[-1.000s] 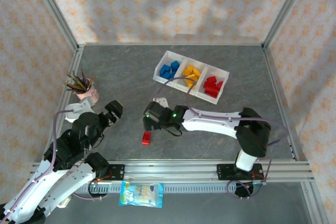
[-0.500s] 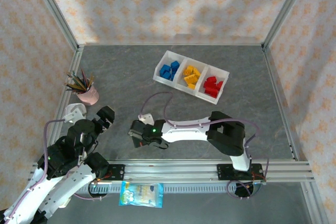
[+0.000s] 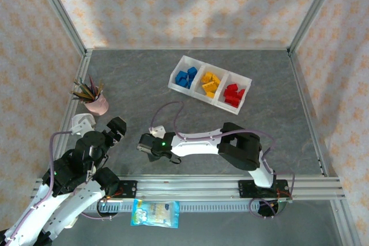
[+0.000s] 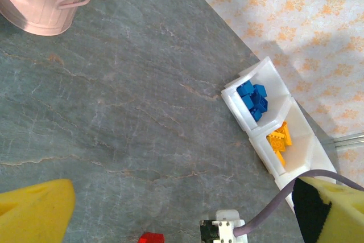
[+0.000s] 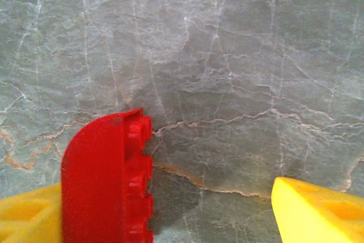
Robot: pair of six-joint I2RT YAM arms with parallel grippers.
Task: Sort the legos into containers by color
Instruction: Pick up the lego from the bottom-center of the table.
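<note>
At the left edge of the tabletop (image 3: pixel 132 79) stands a pink cup of pencils (image 3: pixel 95 103), close to the frame post. Just toward the near edge from it, the left gripper (image 3: pixel 117 126) hangs over bare stone with its jaws wide apart and nothing between them. The far-left quarter of the tabletop lies open.

Near the middle of the near edge, just short of the aluminium rail (image 3: pixel 190 185), the right gripper (image 5: pixel 187 209) is low over the surface. Its jaws are parted around one red lego (image 5: pixel 105 180). The brick rests against the finger at the left of the wrist view (image 5: pixel 25 214), while the other finger (image 5: pixel 318 211) stands well apart from it, with bare stone between.

Beyond the rail lies a snack packet (image 3: pixel 154 213), off the tabletop.

Toward the far edge, right of centre, the white tray (image 3: pixel 218 68) sits at a slant, holding blue legos (image 3: pixel 185 77), yellow legos (image 3: pixel 210 83) and red legos (image 3: pixel 233 94) in its three compartments. The stone right of the tray and along the right edge is free.
</note>
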